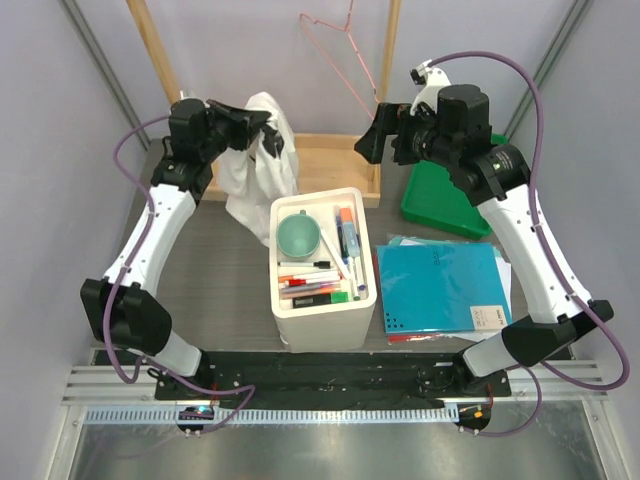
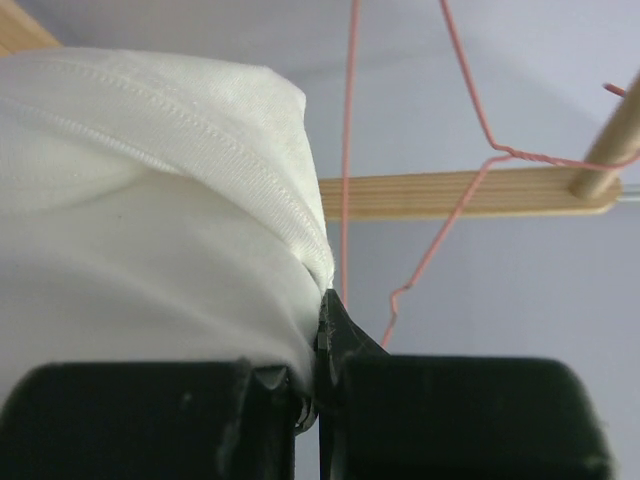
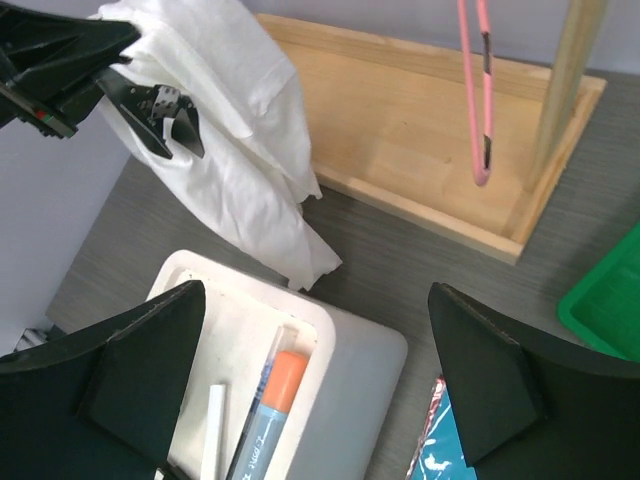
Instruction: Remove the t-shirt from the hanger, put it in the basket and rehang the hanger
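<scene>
The white t-shirt (image 1: 256, 170) hangs bunched from my left gripper (image 1: 268, 138), which is shut on a fold of the fabric; its lower end drapes down to the table beside the white box. In the left wrist view the cloth (image 2: 150, 220) fills the left side, pinched in the left gripper (image 2: 322, 335). The thin pink hanger (image 1: 340, 50) hangs bare from the wooden rack, apart from the shirt, and shows as wire (image 2: 470, 190) and as a loop (image 3: 480, 100). My right gripper (image 1: 370, 140) stands open near the hanger with nothing in it (image 3: 320, 370).
A white organiser box (image 1: 350, 325) with a green cup (image 1: 298, 236) and pens sits mid-table. Behind it is the wooden rack base (image 1: 335, 160) with two uprights. A green tray (image 1: 435, 205) and a teal folder (image 1: 440, 285) lie to the right.
</scene>
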Motion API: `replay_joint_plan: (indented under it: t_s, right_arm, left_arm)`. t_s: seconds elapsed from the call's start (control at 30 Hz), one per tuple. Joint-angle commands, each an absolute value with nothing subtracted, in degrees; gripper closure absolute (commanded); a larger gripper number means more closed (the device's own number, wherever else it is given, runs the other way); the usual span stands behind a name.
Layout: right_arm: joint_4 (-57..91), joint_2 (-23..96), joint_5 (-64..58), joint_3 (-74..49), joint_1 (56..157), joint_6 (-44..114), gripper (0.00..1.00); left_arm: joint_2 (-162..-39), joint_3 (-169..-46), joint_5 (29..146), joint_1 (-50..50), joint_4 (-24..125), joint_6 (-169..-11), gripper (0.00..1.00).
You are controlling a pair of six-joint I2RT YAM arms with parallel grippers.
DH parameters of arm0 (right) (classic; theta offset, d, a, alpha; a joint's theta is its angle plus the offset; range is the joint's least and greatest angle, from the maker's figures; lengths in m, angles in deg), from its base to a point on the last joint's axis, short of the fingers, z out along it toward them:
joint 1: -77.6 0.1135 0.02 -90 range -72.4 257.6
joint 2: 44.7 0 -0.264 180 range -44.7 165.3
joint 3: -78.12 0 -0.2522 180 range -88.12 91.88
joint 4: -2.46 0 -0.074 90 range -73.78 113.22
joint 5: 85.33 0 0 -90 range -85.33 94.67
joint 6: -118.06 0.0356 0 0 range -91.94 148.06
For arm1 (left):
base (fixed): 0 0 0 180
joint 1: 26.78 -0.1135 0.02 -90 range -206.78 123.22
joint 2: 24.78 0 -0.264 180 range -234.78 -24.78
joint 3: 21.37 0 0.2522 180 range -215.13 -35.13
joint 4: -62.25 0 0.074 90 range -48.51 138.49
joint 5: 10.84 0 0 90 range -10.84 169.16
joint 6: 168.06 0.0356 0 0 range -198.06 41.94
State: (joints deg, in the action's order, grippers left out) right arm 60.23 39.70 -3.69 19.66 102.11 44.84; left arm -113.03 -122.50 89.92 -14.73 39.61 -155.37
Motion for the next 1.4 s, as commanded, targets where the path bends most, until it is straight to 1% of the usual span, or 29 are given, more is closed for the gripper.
replay_joint_plan:
  t_s: [0.0,0.17,0.43,0.6,0.77,0.9,0.93,1.0,1.03,1.13,1.23,1.27,1.33,1.37]
  right_arm:
    - [49.9,39.9,-13.3,18.5,101.9,39.8,0.01]
    - [48.6,42.6,-13.7,19.6,102.8,33.3,0.01]
    - [42.7,48.2,-17.6,24.1,105.1,33.3,0.01]
    - [41.1,50.7,-19.8,27.1,106.2,31.9,0.01]
    - [39.4,52.2,-20.6,27.1,107.3,31.5,0.01]
    - [32.1,51.3,-16.4,22.6,109.0,32.0,0.01]
    - [30.5,50.6,-13.8,20.0,109.1,32.1,0.01]
    - [27.6,50.3,-11.1,18.5,109.3,32.1,0.01]
    - [27.1,50.3,-8.6,17.9,109.4,32.1,0.01]
    - [25.6,50.5,-6.4,16.9,109.4,32.1,0.04]
    - [22.5,50.4,-5.8,15.8,109.3,33.4,0.17]
    - [21.7,50.2,-5.4,15.3,109.3,33.8,0.26]
    - [19.6,49.8,-4.6,14.5,109.3,34.2,0.37]
    - [19.0,49.3,-4.1,14.3,109.3,34.6,0.52]
  left_arm:
    - [-113.8,-129.4,97.9,-13.7,41.2,-156.0,1.0]
    - [-113.6,-133.4,99.8,-12.2,41.1,-158.1,1.0]
    - [-116.0,-141.1,104.2,-10.1,41.5,-163.0,1.0]
    - [-116.1,-141.6,105.2,-8.3,41.5,-163.7,1.0]
    - [-117.1,-142.6,106.9,-7.0,41.5,-164.6,1.0]
    - [-118.4,-145.1,108.5,-6.2,41.6,-165.1,1.0]
    - [-118.5,-145.5,108.5,-6.0,41.5,-165.1,1.0]
    - [-118.6,-145.8,108.6,-6.0,41.9,-165.2,1.0]
    - [-119.0,-145.9,108.7,-6.1,42.0,-165.4,1.0]
    - [-119.5,-146.3,109.9,-6.0,43.2,-167.3,1.0]
    - [-119.9,-146.6,111.1,-6.0,43.6,-168.6,1.0]
    - [-119.7,-146.4,111.2,-6.1,43.7,-168.7,1.0]
    - [-119.6,-145.8,111.3,-6.0,44.1,-168.1,1.0]
    - [-119.6,-145.6,111.4,-6.0,44.2,-168.1,1.0]
